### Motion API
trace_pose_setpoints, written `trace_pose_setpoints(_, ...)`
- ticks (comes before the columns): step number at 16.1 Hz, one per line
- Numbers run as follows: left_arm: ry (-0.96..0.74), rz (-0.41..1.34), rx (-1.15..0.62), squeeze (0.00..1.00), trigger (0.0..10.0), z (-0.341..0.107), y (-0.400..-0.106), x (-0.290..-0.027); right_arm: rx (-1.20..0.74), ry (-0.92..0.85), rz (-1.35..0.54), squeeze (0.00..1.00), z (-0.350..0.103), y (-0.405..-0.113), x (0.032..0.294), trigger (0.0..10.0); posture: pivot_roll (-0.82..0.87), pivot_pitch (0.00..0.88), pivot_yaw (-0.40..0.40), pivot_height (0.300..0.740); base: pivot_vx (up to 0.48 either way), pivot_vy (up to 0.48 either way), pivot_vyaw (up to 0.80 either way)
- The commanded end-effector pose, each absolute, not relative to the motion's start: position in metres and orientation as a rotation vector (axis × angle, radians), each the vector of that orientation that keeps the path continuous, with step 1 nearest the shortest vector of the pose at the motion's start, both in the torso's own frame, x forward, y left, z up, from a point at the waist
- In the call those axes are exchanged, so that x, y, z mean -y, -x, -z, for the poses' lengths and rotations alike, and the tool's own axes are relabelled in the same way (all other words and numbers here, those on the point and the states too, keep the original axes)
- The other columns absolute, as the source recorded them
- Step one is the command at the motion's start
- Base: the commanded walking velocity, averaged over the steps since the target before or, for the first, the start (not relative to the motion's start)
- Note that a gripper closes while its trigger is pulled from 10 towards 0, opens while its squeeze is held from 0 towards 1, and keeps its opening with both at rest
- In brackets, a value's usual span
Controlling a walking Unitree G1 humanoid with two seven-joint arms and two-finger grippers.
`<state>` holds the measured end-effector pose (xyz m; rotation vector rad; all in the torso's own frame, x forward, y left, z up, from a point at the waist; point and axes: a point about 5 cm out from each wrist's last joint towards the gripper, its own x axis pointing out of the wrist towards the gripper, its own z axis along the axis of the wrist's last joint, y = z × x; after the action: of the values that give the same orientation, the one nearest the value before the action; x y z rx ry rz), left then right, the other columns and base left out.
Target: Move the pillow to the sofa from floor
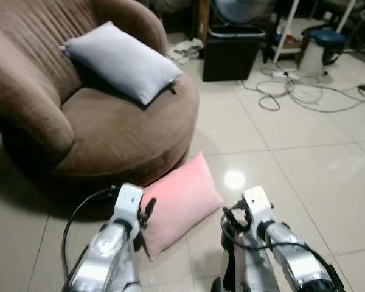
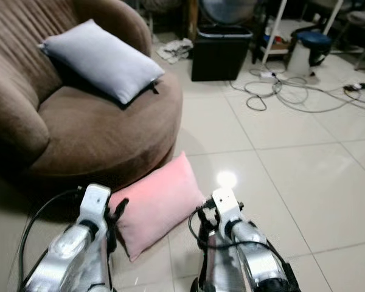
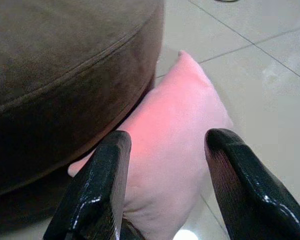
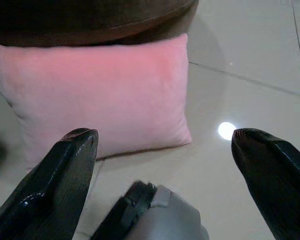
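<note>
Against the base of the brown sofa (image 1: 109, 134), the pink pillow (image 1: 179, 204) is being left lying on the tiled floor (image 1: 304, 164). Above it, the left gripper (image 3: 165, 145) and right gripper (image 4: 162, 137) are being held with fingers spread apart, grasping nothing.

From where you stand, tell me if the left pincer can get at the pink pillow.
Probably yes. The left pincer is open and aimed at the pink pillow, with nothing between them. The sofa crowds the pillow's far side only.
</note>
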<state>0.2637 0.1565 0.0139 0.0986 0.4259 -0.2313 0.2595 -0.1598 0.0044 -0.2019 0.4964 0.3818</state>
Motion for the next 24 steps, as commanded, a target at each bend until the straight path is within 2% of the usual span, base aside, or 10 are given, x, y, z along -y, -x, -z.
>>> trace_pose_setpoints(1, -0.081, 0.173, -0.454, 0.00, 10.0, -0.011, -0.271, -0.161, -0.462, 0.201, -0.374, 0.00, -0.013, -0.266, 0.163, 10.0, 0.11, 0.000, -0.037, 0.462, 0.000, 0.000, 0.00)
trace_pose_setpoints(2, -0.060, 0.136, -0.469, 0.00, 10.0, -0.011, -0.277, -0.163, -0.455, 0.200, -0.377, 0.00, -0.015, -0.268, 0.162, 10.0, 0.11, 0.000, -0.035, 0.462, 0.000, 0.000, 0.00)
trace_pose_setpoints(3, -0.010, 0.092, -0.477, 0.36, 10.0, -0.014, -0.289, -0.164, -0.442, 0.197, -0.389, 0.00, -0.018, -0.269, 0.160, 10.0, 0.11, 0.000, -0.029, 0.462, 0.000, 0.000, 0.00)
trace_pose_setpoints(4, 0.009, 0.079, -0.482, 1.00, 10.0, -0.015, -0.294, -0.164, -0.437, 0.199, -0.392, 0.00, -0.019, -0.271, 0.160, 10.0, 0.11, 0.000, -0.029, 0.462, 0.000, 0.000, 0.00)
trace_pose_setpoints(9, 0.088, 0.011, -0.535, 1.00, 10.0, -0.015, -0.306, -0.175, -0.394, 0.178, -0.409, 0.00, -0.027, -0.272, 0.139, 10.0, 0.06, 0.002, 0.019, 0.462, 0.000, 0.000, 0.00)
trace_pose_setpoints(12, 0.089, -0.063, -0.539, 1.00, 10.0, -0.009, -0.306, -0.176, -0.385, 0.199, -0.420, 0.00, -0.038, -0.257, 0.152, 10.0, -0.04, 0.055, 0.011, 0.462, 0.000, 0.000, 0.00)
trace_pose_setpoints(14, 0.132, -0.121, -0.550, 1.00, 10.0, -0.004, -0.304, -0.175, -0.365, 0.250, -0.419, 0.00, -0.055, -0.248, 0.168, 10.0, -0.13, 0.134, 0.009, 0.462, 0.000, 0.000, 0.00)
trace_pose_setpoints(19, 0.188, -0.084, -0.457, 1.00, 10.0, -0.015, -0.314, -0.167, -0.347, 0.241, -0.381, 0.00, -0.081, -0.234, 0.183, 10.0, -0.17, 0.227, -0.039, 0.462, 0.000, 0.000, 0.00)
trace_pose_setpoints(22, 0.039, -0.107, -0.442, 1.00, 10.0, -0.017, -0.315, -0.174, -0.369, 0.235, -0.394, 0.00, -0.094, -0.218, 0.182, 10.0, -0.18, 0.248, -0.053, 0.462, 0.000, 0.000, 0.00)
trace_pose_setpoints(24, 0.025, -0.133, -0.428, 1.00, 10.0, -0.018, -0.315, -0.178, -0.375, 0.234, -0.401, 0.00, -0.099, -0.213, 0.182, 10.0, -0.19, 0.275, -0.058, 0.462, 0.000, 0.000, 0.00)
